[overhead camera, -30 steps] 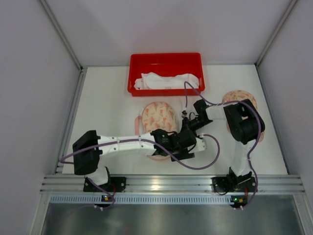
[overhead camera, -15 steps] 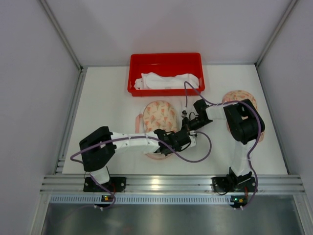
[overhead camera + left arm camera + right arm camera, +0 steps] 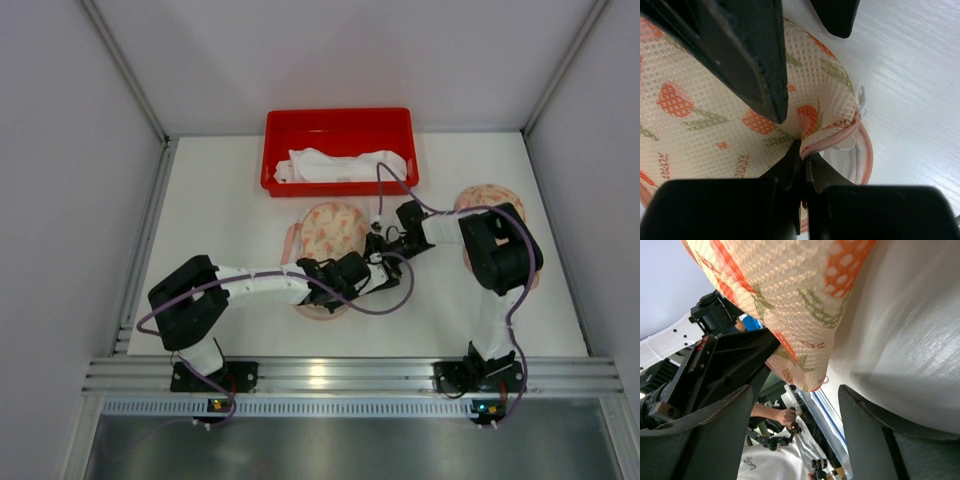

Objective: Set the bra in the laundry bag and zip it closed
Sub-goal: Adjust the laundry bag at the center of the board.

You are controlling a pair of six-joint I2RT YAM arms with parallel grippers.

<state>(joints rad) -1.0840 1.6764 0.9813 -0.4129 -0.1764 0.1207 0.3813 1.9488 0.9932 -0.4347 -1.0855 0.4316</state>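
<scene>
Laundry bag [image 3: 705, 135]: cream mesh, orange tulips, green leaves, pink trim. Bin [image 3: 340, 186] red; cloth [image 3: 335, 165] white.

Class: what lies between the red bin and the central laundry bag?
Only bare white table separates red bin and laundry bag, in the top view.

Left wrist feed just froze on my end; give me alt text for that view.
The left gripper is shut on the pink-trimmed edge of the tulip-print mesh laundry bag, which lies on the white table.

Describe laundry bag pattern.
The laundry bag: cream mesh, orange flowers, green leaves; best in left wrist view.
</scene>
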